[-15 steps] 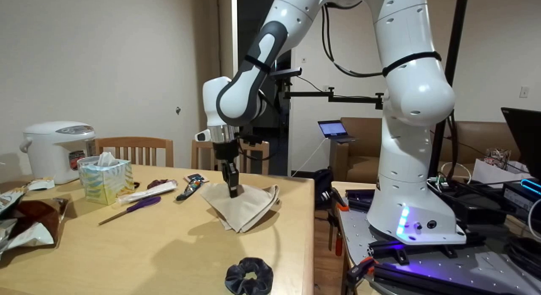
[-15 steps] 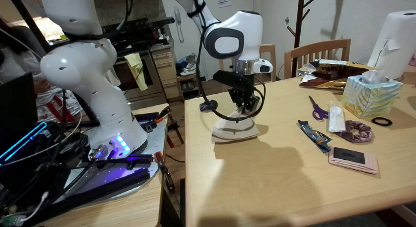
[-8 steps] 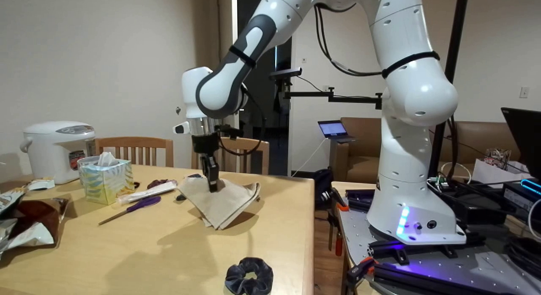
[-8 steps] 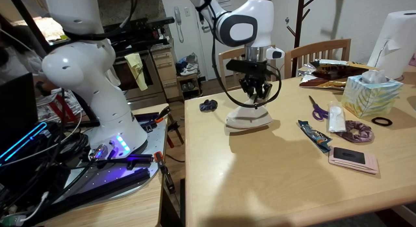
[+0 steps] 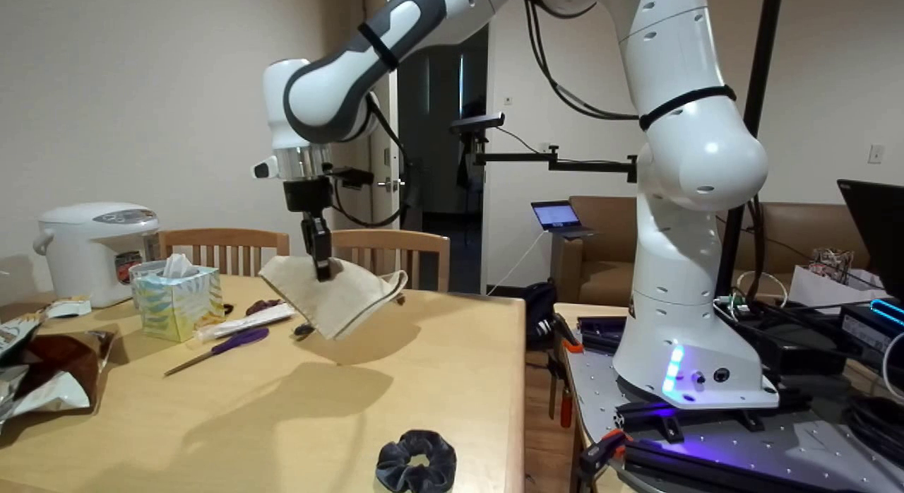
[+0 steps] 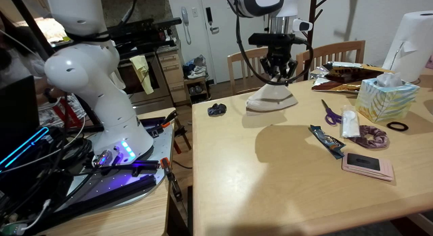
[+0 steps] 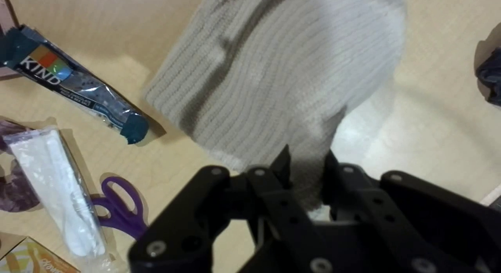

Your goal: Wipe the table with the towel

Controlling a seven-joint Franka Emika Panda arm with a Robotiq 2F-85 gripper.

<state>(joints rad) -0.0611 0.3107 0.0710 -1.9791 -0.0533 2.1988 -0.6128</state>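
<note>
The beige ribbed towel hangs folded from my gripper, above the wooden table, with its shadow on the wood below. It also hangs under the gripper in an exterior view, where the towel spreads out downward. In the wrist view, the two fingers of the gripper are closed on a bunched part of the towel. The rest of the towel fans out ahead of the fingertips.
A snack bar, pink wallet, purple scissors, packaged plastic cutlery, purple scrunchie and tissue box lie on the table. A dark scrunchie lies near the robot-side edge. Snack bags are farther off.
The gripper has carried the towel away from the robot base, towards the snack bar side, and has raised it higher above the table. The towel stays in the gripper throughout.
</note>
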